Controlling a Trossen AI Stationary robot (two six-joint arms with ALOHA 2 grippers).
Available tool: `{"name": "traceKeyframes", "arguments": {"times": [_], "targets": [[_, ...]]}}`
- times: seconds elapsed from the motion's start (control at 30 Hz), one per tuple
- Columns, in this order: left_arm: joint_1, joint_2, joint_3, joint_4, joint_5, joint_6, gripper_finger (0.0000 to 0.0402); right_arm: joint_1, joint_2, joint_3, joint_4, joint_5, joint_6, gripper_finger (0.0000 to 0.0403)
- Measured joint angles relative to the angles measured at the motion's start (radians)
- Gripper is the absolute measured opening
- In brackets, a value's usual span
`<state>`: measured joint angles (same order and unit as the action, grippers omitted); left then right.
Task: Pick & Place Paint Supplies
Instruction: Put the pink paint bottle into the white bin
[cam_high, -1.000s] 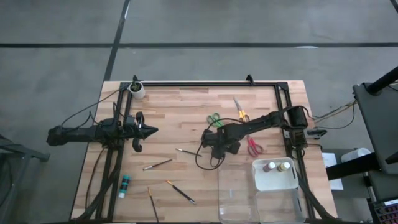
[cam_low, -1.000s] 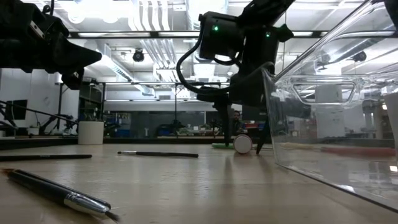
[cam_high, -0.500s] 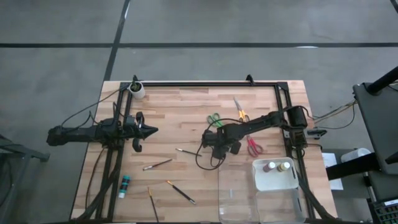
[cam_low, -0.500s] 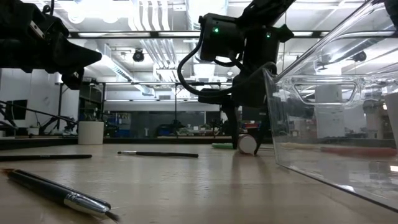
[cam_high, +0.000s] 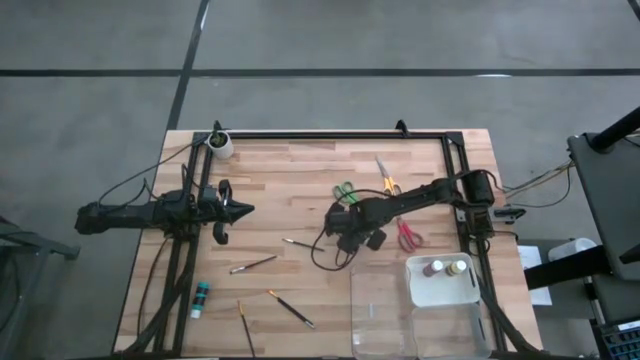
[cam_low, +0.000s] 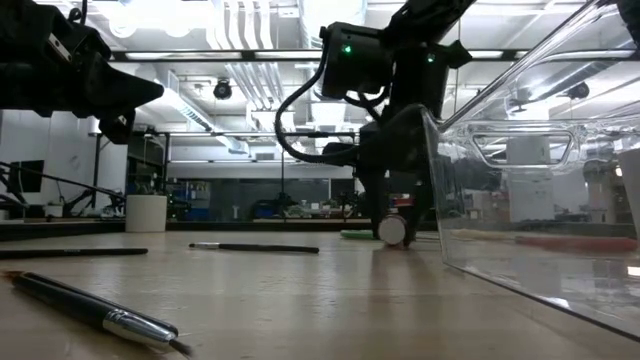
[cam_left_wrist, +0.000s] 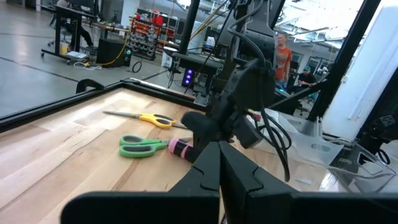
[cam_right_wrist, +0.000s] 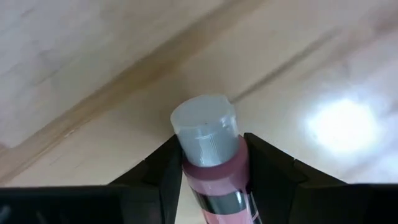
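A pink paint bottle (cam_right_wrist: 214, 186) with a pale cap (cam_right_wrist: 204, 124) is between the fingers of my right gripper (cam_high: 345, 230), which is shut on it at mid-table, left of the red scissors (cam_high: 407, 236). The cap shows in the low view (cam_low: 392, 230), right at the tabletop. The bottle also shows in the left wrist view (cam_left_wrist: 182, 149). My left gripper (cam_high: 245, 210) is shut and empty, held above the table's left part. A teal bottle (cam_high: 201, 297) and several brushes (cam_high: 253, 265) lie on the near left. My right gripper pinches the pink bottle's body just behind the cap (cam_right_wrist: 214, 171), one finger (cam_right_wrist: 155, 171) on each side. The fingers come slanting down from the table's right. The cap end sticks out past the fingertips and faces the near edge. The bottle lies level at the tabletop.
The clear tray (cam_high: 420, 310) stands at the near right with two bottles (cam_high: 446, 268) in one compartment. Green scissors (cam_high: 344, 192) and yellow scissors (cam_high: 385, 177) lie just beyond my right gripper. A white cup (cam_high: 219, 145) stands at the far left corner.
My right gripper has stayed low over the pink bottle and its fingers have closed in from either side of the cap onto the bottle. The bottle has shifted slightly sideways on the table and back.
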<state>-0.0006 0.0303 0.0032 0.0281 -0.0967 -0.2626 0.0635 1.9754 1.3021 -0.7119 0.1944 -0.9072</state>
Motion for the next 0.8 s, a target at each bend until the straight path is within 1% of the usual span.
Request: {"name": "traceKeyframes", "arguments": {"times": [0.1, 0.3, 0.6, 0.8], "targets": [[0.000, 0.000, 0.000, 0.000, 0.000, 0.000, 0.0000, -0.001, -0.020, 0.000, 0.026, -0.006, 0.087, 0.0145], [0.000, 0.000, 0.000, 0.000, 0.000, 0.000, 0.0000, 0.000, -0.061, 0.000, 0.082, -0.020, 0.198, 0.0144], [0.000, 0.014, 0.000, 0.000, 0.000, 0.000, 0.0000, -0.001, -0.127, 0.001, 0.178, -0.139, 0.291, 0.0144], [0.000, 0.013, 0.000, 0.000, 0.000, 0.000, 0.0000, -0.024, -0.158, -0.004, 0.251, -0.148, 0.347, 0.0144]]}}
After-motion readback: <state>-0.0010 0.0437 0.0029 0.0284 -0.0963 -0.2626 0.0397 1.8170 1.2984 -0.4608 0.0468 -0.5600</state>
